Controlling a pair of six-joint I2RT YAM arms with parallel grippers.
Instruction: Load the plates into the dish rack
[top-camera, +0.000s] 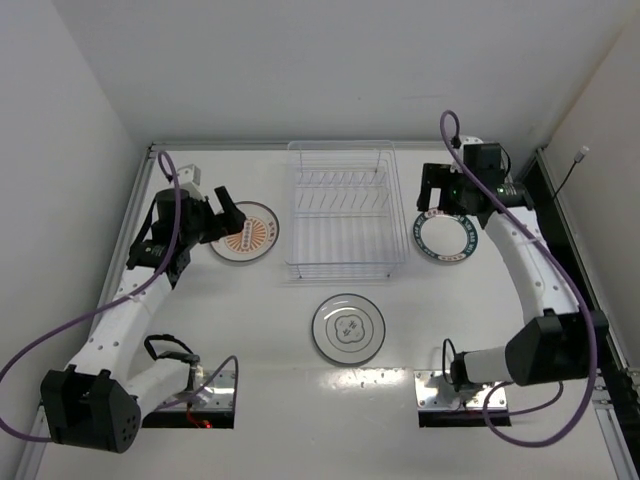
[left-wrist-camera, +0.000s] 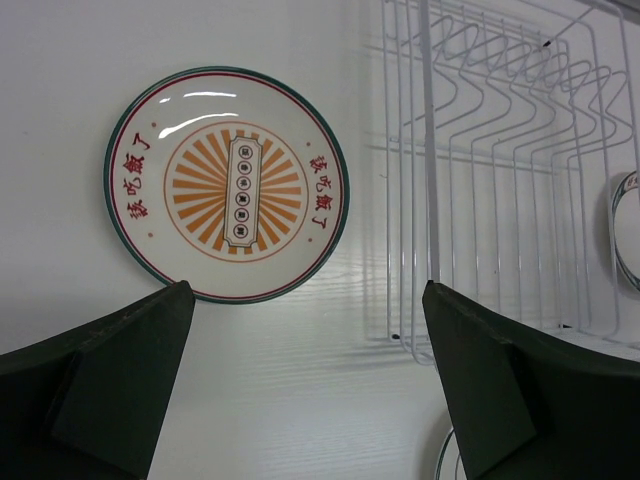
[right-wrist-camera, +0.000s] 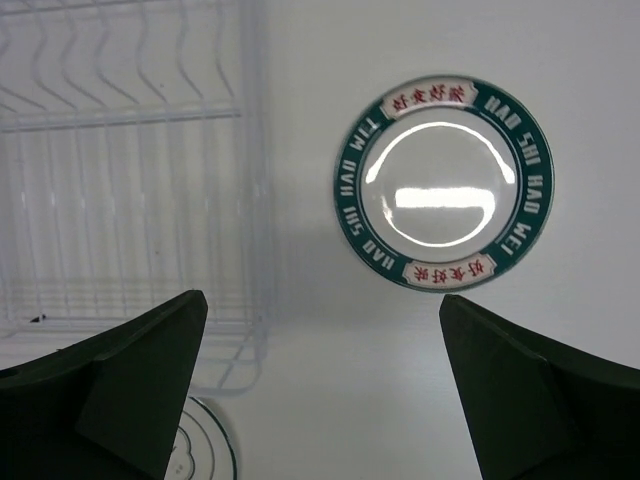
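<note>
The clear dish rack (top-camera: 346, 262) stands in the upper middle of the top view, on the white surface (top-camera: 270, 340). All three plates lie flat on the surface, outside the rack.

The plate with the orange sun (top-camera: 255, 238) is just left of the rack. The left pincer (top-camera: 228, 215) hangs above its upper left edge. It is wide open and holds nothing. In the left wrist view this plate sits in the upper left. The rack wires are in the upper right. The two dark fingers (left-wrist-camera: 110, 380) are far apart at the bottom corners.

The plate with the dark teal rim (top-camera: 446, 237) is just right of the rack. The right pincer (top-camera: 441, 198) hangs above its top edge. It is wide open too, with nothing in it. In the right wrist view this plate is in the upper right and the rack is in the upper left.

The plate with the grey ring (top-camera: 348, 328) lies below the rack, in the middle of the top view, away from both pincers.
</note>
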